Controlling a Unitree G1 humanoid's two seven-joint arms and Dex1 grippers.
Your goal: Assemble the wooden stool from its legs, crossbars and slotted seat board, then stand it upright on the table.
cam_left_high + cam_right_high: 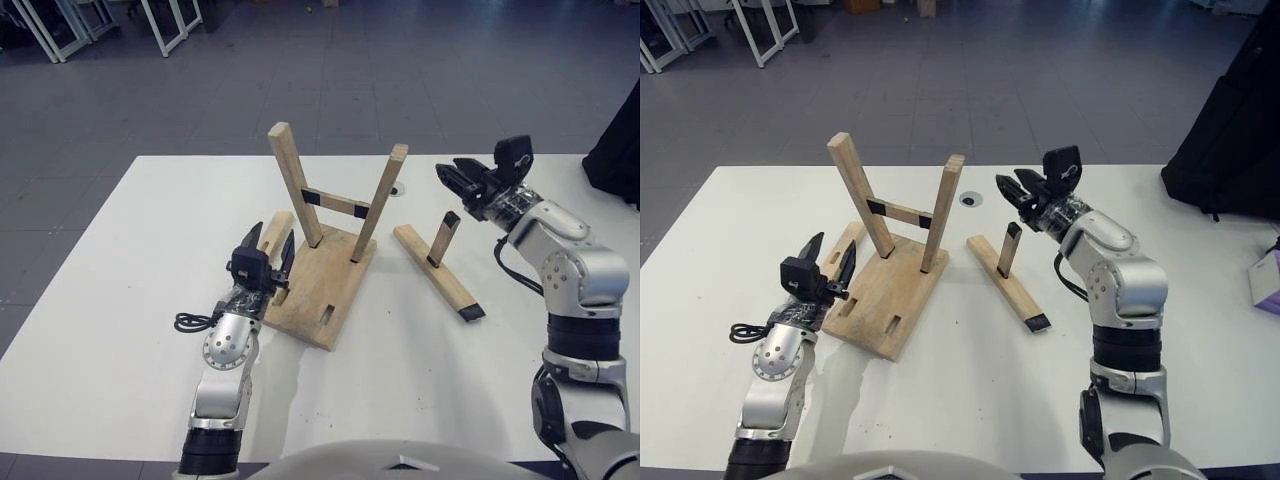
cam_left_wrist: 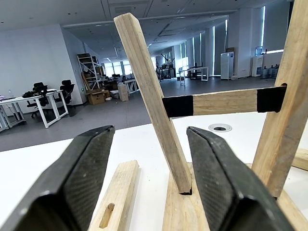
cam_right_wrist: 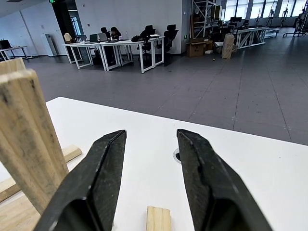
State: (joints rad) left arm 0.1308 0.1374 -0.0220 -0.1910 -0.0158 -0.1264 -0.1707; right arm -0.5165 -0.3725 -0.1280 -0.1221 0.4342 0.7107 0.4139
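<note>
left gripper [image 1: 272, 236] spread, by seat board [image 1: 328, 288] | right gripper [image 1: 448, 170] spread (both empty)

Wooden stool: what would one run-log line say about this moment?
slotted wooden seat board flat on white table | two wooden legs plus crossbar standing in it | left gripper open | right gripper open
</note>
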